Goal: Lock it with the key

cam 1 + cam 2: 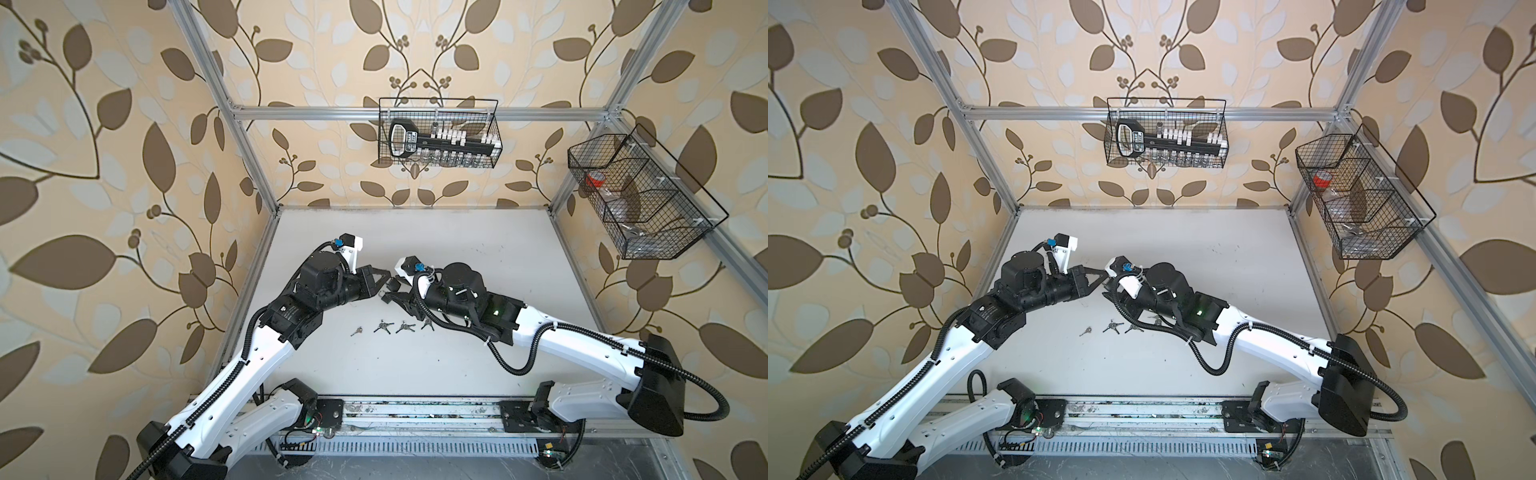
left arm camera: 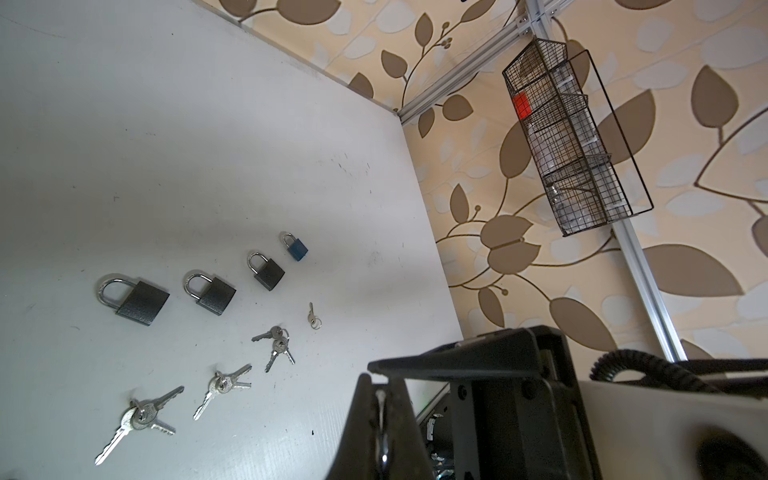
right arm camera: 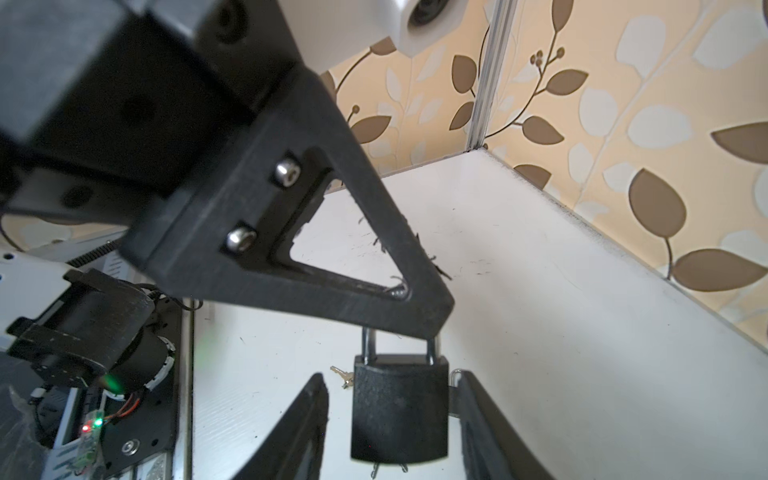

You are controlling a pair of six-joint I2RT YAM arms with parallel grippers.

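A black padlock hangs in the air above the white table. My left gripper is shut on its silver shackle, and in the right wrist view the padlock hangs from its fingertip. My right gripper is open, one finger on each side of the lock body, with a clear gap on one side. Two small metal key tips stick out below the body; whether a key sits in the keyhole is hidden. In a top view the two grippers meet near the table's middle.
Several key bunches lie in a row on the table, also seen in a top view as keys. Three black padlocks and a small blue padlock lie beyond them. Wire baskets hang on the back wall and the right wall.
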